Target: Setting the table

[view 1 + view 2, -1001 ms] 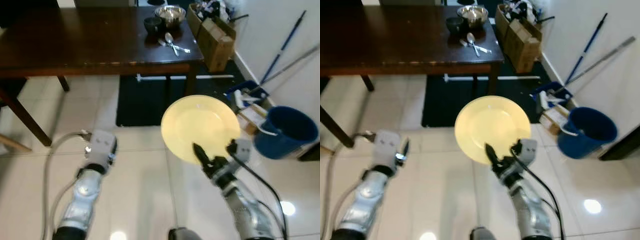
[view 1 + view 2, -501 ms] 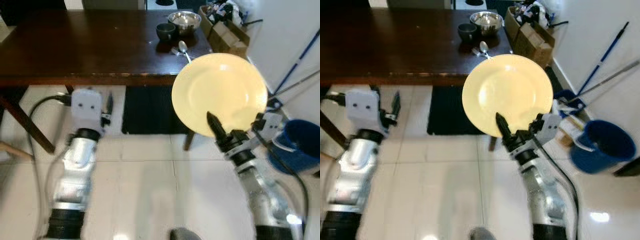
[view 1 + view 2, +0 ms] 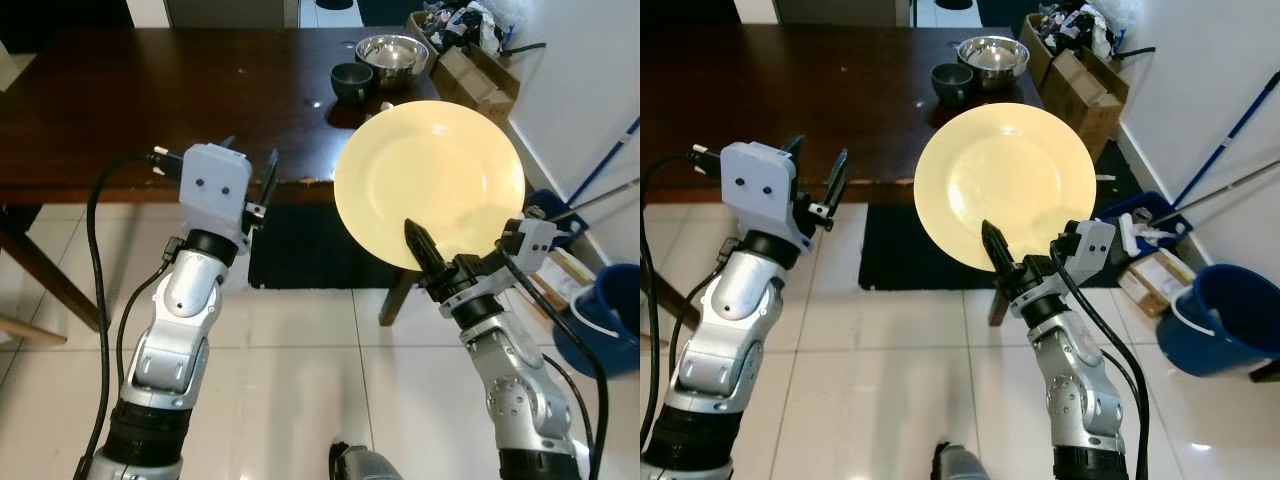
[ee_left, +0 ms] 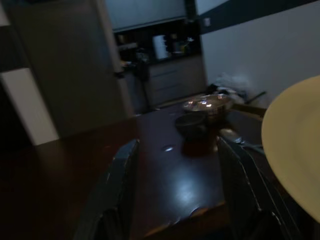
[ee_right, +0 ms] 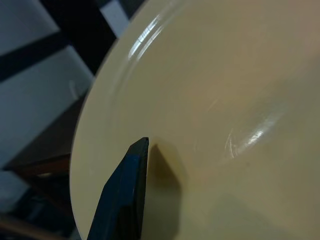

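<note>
**Spotter:** Where's the plate?

**Me:** I've got it in the right gripper (image 3: 432, 272). The jaws are pinched on the near rim of the yellow plate (image 3: 430, 183), one black finger lying across its face. The plate stands tilted up on edge, face toward the head camera, held in the air just in front of the right end of the dark wooden worktop (image 3: 150, 100).

**Spotter:** And the other arm?

**Me:** The left gripper (image 3: 815, 175) is raised at the worktop's near edge, jaws spread wide and holding nothing. It's level with the plate but apart from it.

**Spotter:** So what does the put-down turn on?

**Me:** The worktop lies ahead of and a little below the plate, and the plate is far from flat. I judge I must carry it forward over the edge and tip it level. The dark bowl (image 3: 352, 80) and steel bowl (image 3: 391, 50) sit at the far right corner, so I'd aim short of them.

**Spotter:** Risk?

**Me:** The grip is on one rim only, so the plate could slip while tipping.
</note>
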`<state>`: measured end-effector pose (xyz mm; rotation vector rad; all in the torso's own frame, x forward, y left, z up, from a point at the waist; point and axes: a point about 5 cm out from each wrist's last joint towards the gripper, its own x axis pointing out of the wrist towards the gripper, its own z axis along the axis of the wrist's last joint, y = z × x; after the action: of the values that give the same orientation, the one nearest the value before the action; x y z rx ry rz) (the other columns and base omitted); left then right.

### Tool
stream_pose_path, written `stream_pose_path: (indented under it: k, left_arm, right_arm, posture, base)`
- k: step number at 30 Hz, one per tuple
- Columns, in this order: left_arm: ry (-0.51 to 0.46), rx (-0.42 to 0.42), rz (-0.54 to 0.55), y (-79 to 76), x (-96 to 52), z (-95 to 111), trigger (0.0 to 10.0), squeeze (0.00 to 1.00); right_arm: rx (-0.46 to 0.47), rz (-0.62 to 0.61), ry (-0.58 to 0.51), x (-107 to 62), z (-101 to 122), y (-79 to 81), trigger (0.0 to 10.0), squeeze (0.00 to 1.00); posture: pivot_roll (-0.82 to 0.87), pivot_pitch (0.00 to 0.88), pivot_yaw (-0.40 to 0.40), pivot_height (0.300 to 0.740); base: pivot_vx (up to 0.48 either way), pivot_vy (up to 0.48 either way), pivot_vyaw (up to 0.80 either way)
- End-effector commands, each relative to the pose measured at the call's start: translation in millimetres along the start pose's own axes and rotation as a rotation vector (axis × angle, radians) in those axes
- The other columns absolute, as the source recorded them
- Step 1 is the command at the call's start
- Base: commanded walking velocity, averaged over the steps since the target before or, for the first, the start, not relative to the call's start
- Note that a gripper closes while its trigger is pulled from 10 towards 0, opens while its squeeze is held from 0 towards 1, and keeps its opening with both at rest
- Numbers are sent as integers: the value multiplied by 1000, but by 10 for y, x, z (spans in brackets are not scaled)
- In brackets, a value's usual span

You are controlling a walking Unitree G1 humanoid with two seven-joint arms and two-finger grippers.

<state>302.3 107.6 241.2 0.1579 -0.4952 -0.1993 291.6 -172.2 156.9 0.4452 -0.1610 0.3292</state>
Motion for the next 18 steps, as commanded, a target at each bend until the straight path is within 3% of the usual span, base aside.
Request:
stream_pose_path:
  k: [1, 10, 18]
  left_arm:
    - [24, 6, 2, 28, -37, -32, 10000, 0]
    - [33, 1, -9, 7, -43, -31, 10000, 0]
    - [39, -2, -10, 4, -50, -32, 10000, 0]
  right_arm:
    - [2, 2, -9, -2, 23, 9, 10000, 0]
    - [17, 1, 4, -5, 6, 4, 10000, 0]
    - [158, 70, 64, -71, -105, 56, 10000, 0]
  posture:
    - [-159, 51, 58, 740]
    - [-160, 51, 55, 740]
    - [-160, 54, 51, 740]
  base:
    - [450, 0, 0]
    - [445, 0, 0]
    - [439, 0, 0]
